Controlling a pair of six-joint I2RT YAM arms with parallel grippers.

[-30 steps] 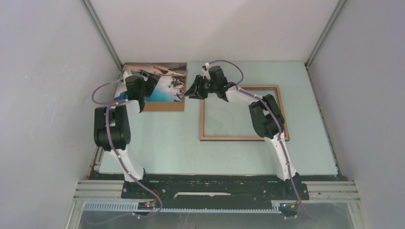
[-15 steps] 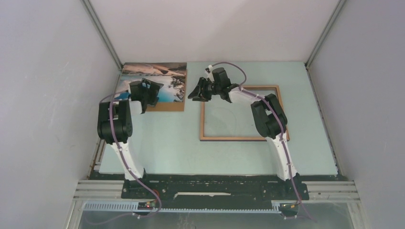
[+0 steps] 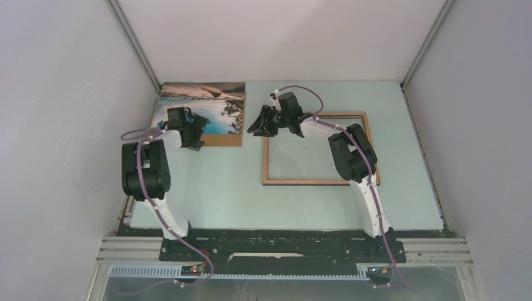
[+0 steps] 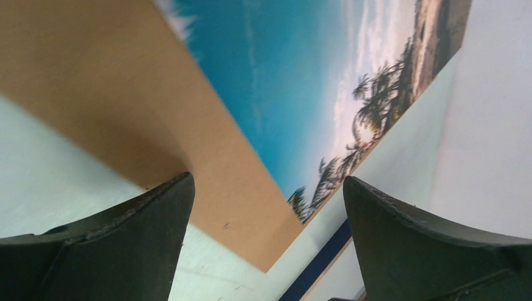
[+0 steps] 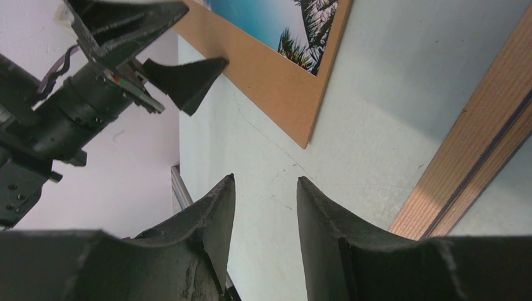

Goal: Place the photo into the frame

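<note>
The photo (image 3: 210, 103) lies face up at the far left on a plain brown backing board (image 3: 223, 139). It shows in the left wrist view (image 4: 301, 81) and in the right wrist view (image 5: 295, 19). The frame (image 3: 313, 182) lies flat at the middle right, light wood face up; its edge shows in the right wrist view (image 5: 477, 157). My left gripper (image 3: 199, 139) is open and empty, low over the board's near edge (image 4: 125, 81). My right gripper (image 3: 252, 127) is narrowly open and empty, above bare table between the board and the frame's far left corner.
The pale green table (image 3: 213, 188) is closed in by grey walls on the left, back and right. A metal rail (image 3: 128, 207) runs along the near edge. The left gripper also shows in the right wrist view (image 5: 188, 75), beside the board's edge (image 5: 276, 88).
My left gripper has moved from over the photo toward the near edge of the backing board and come lower. My right gripper has shifted slightly toward the near side.
</note>
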